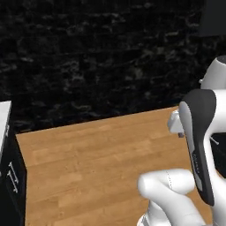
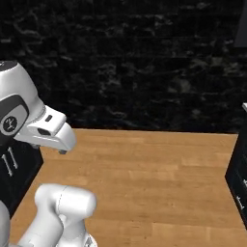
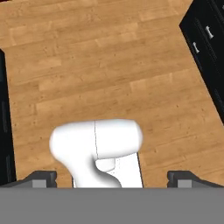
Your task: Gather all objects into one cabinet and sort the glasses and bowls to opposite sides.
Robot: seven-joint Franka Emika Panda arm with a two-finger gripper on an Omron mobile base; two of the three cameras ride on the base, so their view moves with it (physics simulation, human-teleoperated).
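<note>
Cabinet first: high in the upper right corner of the left base view we get a dark slab (image 1: 214, 17) jutting out from the wall, cut off by the frame, and we cannot tell whether it is the cabinet. Where the cups and bowls are, we cannot tell either.

Down to the gripper (image 3: 113, 179). In the hand view its 2 dark fingertips (image 3: 43, 178) stand at the far left and far right of the bottom edge, spread wide, released, with nothing clasped between them. The hand points down at the wooden floor (image 3: 109, 65).

Out from there, the planks run pale brown across all 3 views. A black drawer unit (image 3: 205, 39) with short silver handles stands at the upper right of the hand view, and another dark unit (image 3: 3, 122) runs along its left edge. From the left base view we see a drawer unit (image 1: 11, 176) at the left edge, with 2 silver handles and a pale top. The right base view gives us 1 unit (image 2: 14, 169) low on the left behind the arm and 1 more (image 2: 239, 178) at the right edge. Behind everything rises a black marbled wall (image 1: 88, 53), meeting the floor along a straight line.
</note>
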